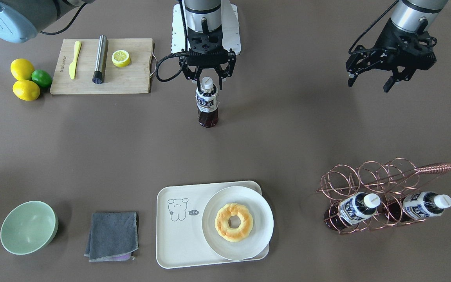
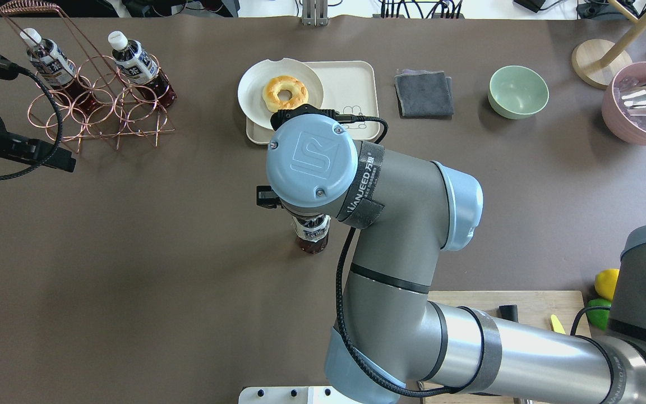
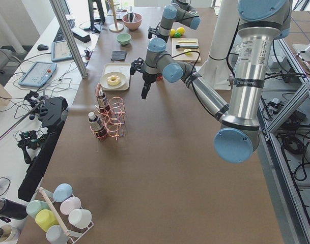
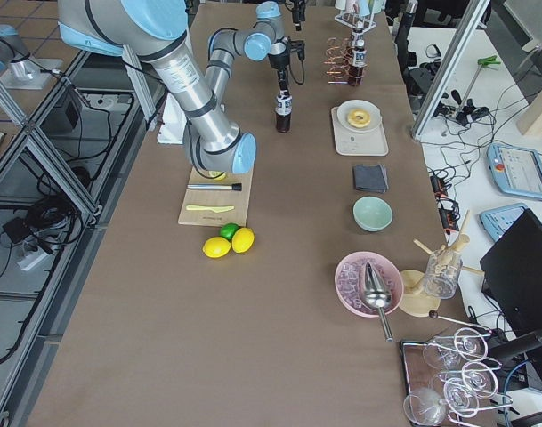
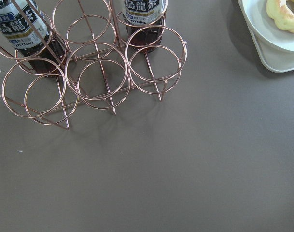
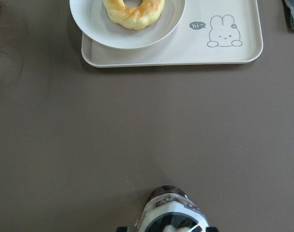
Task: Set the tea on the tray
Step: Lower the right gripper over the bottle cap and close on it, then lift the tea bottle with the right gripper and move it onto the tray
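One tea bottle (image 1: pixel 207 103) stands upright on the table's middle, near the robot's side; it also shows in the overhead view (image 2: pixel 312 238) and the right wrist view (image 6: pixel 171 215). My right gripper (image 1: pixel 208 80) hangs straight over it, closing, with a finger on each side of the white cap. The cream tray (image 1: pixel 178 243) lies at the far side, straight ahead in the right wrist view (image 6: pixel 224 53). Its rabbit-drawing half is bare. My left gripper (image 1: pixel 368 86) is open and empty, high above the table on my left.
A round white plate (image 1: pixel 260 239) with a doughnut fills the tray's other half. Two more tea bottles (image 1: pixel 356 207) stand in a copper wire rack (image 1: pixel 366 176). A grey cloth (image 1: pixel 112 235), green bowl (image 1: pixel 27 227), cutting board (image 1: pixel 131 78) and lemons (image 1: pixel 22 70) are around.
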You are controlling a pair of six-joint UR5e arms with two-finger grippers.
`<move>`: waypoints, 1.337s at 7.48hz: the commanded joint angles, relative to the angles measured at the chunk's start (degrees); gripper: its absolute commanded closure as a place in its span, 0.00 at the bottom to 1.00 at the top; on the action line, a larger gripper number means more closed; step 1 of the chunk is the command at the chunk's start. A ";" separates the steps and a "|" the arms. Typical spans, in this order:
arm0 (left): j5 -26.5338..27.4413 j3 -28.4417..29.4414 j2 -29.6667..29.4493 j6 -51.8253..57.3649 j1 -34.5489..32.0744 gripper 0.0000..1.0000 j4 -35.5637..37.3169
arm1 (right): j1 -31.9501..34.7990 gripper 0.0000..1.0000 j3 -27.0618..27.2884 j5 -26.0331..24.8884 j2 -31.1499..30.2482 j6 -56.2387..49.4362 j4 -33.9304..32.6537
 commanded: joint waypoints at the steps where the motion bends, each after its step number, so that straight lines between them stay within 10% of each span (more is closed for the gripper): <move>1: -0.82 -0.09 -0.01 -0.04 -0.06 0.02 0.00 | -0.13 0.57 0.21 0.01 0.25 0.35 -0.79; 3: -0.91 0.09 -0.01 -0.13 -0.06 0.02 0.00 | -0.13 1.00 0.56 0.01 0.08 0.44 -1.32; 10: -8.72 -3.15 7.59 8.87 -10.84 0.02 0.18 | 17.84 1.00 -2.92 12.10 2.81 -12.44 -2.32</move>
